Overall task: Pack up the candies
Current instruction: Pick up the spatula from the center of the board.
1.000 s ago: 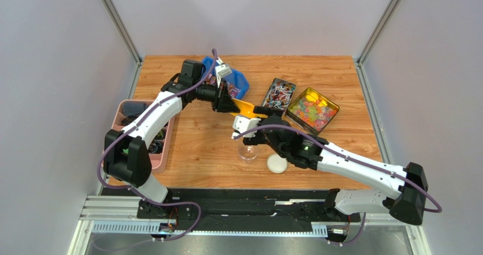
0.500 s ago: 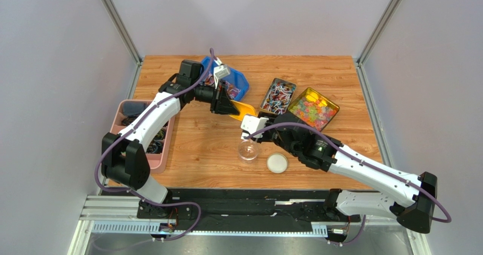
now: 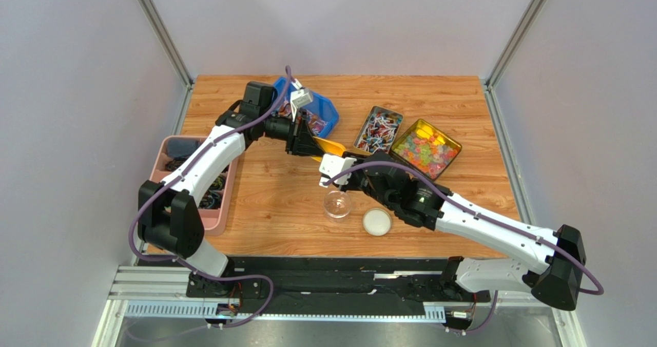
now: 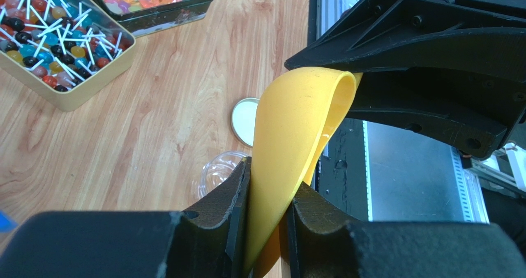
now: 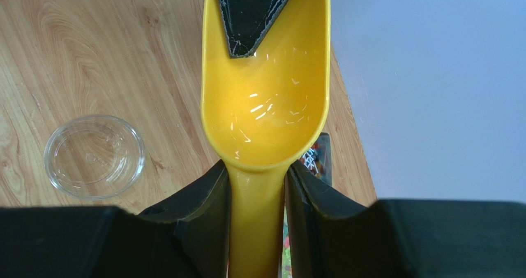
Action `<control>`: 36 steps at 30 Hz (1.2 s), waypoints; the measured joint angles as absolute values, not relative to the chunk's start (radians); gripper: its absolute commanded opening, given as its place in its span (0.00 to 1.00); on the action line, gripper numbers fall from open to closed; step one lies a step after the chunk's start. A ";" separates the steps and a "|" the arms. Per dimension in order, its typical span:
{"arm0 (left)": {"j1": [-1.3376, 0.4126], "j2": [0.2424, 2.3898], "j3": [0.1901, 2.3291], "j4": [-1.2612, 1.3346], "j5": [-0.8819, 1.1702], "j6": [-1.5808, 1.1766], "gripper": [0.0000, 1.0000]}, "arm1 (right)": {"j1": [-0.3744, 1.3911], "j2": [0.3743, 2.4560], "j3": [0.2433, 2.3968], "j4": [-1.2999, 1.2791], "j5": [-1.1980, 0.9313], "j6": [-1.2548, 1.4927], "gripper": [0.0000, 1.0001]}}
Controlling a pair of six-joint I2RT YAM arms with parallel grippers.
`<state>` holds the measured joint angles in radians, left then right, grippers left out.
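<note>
Item: the candies (image 3: 315, 121), a loose heap of small wrapped sweets in pink, red and blue, lodged in the blue bin (image 3: 332, 113) at the far side of the table (image 3: 262, 201) and largely hidden beneath the left arm (image 3: 212, 158), so their number is not to be judged. Handling, as estimated: each piece is light, and the shiny wrappers are likely slippery; single pieces are judged too small to be pinched reliably, so they are best lifted in bulk with the yellow scoop (image 5: 265, 99). Scoop: smooth, stiff-looking plastic, bowl empty, held in the air between the bin and the clear jar (image 5: 94, 156). Its bowl rim is pinched between the tightly closed fingers of the left gripper (image 4: 267, 195); its narrow handle is flanked by the right gripper (image 5: 256, 182), whose fingers are not yet closed on it. Recommended hold: the handle, near the bowl, for control while digging. The jar is set open and empty on the table, its white lid (image 4: 245, 113) laid just beside it. Nothing is packed yet
</note>
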<state>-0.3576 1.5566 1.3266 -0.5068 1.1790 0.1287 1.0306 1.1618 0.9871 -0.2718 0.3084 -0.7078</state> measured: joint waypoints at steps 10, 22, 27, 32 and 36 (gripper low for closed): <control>-0.360 1.576 1.327 -0.510 1.200 0.130 0.00 | 1.031 1.172 0.990 -0.261 0.301 -0.695 0.44; -0.361 1.593 1.327 -0.530 1.203 0.119 0.00 | 1.031 1.171 0.990 -0.293 0.296 -0.685 0.00; -0.363 1.594 1.327 -0.533 1.202 0.119 0.00 | 1.031 1.171 0.990 -0.296 0.296 -0.677 0.00; -0.365 1.595 1.327 -0.535 1.201 0.119 0.00 | 1.031 1.171 0.994 -0.303 0.296 -0.669 0.00; -0.365 1.597 1.329 -0.537 1.201 0.119 0.00 | 1.031 1.171 0.996 -0.307 0.291 -0.658 0.00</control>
